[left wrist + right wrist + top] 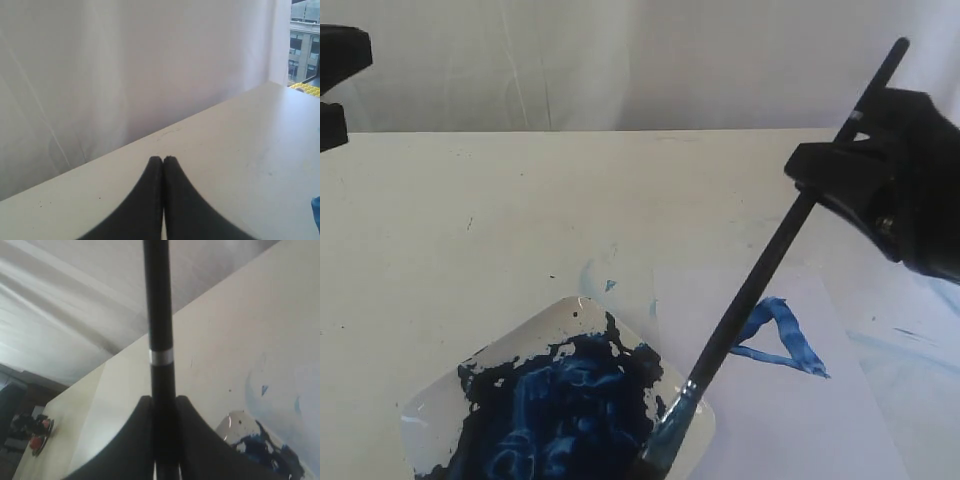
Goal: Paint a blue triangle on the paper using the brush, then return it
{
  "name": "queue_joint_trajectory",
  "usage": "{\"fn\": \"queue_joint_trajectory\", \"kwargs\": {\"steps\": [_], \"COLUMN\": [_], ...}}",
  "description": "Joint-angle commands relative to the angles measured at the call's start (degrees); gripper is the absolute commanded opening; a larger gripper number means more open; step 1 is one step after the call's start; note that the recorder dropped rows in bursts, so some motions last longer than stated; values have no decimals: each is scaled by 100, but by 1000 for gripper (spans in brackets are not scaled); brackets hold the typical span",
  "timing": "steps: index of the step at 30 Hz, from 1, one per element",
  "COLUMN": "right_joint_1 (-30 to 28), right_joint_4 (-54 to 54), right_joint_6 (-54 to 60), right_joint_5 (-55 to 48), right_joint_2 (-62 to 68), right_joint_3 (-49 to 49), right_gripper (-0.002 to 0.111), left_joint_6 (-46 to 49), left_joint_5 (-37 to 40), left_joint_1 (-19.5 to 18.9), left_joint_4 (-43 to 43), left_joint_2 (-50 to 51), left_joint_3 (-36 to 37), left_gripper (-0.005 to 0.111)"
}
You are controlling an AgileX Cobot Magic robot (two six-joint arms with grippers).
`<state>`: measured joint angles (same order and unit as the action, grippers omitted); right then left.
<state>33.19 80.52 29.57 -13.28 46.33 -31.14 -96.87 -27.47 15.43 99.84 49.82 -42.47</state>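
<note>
My right gripper (pixel 825 165) is shut on the brush (pixel 760 270), holding its black handle high up. The brush slants down to the left, and its blue-stained bristles (pixel 665 440) hang in the air in front of the near right edge of the paint dish (pixel 560 400). The blue triangle (pixel 783 335) sits on the paper (pixel 790 400), just right of the handle. In the right wrist view the handle (pixel 159 315) runs between the shut fingers (pixel 142 415). My left gripper (pixel 163 159) is shut and empty, held off at the far left (pixel 335 70) above bare table.
The paint dish holds a thick pool of dark blue paint (pixel 555 405). Faint pale-blue smears (pixel 595 280) mark the cream tabletop (pixel 470 230) beyond the paper. A white curtain (pixel 620 60) hangs behind the table's far edge.
</note>
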Motion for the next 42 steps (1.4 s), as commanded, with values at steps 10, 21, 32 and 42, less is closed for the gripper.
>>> {"fn": "queue_joint_trajectory", "kwargs": {"steps": [10,21,32,42], "right_joint_1": [-4,-4,-4,138], "right_joint_4": [101,310,1378,1943], "right_joint_6": [-4,119,119,146], "right_joint_5": [-448,-314,-984,-531], "right_joint_2": [175,916,3085,4320], "right_joint_3": [-34,-50,-923,-1342], "right_gripper": [0,0,0,0], "left_joint_6": [-318,119,119,119], "left_joint_5": [-799,38,289,289], "left_joint_1": [191,191,191,191], "left_joint_4": [11,11,11,11], "left_joint_2": [-44,-44,-44,-44], "left_joint_3": [105,525,525,525], "left_gripper": [0,0,0,0]}}
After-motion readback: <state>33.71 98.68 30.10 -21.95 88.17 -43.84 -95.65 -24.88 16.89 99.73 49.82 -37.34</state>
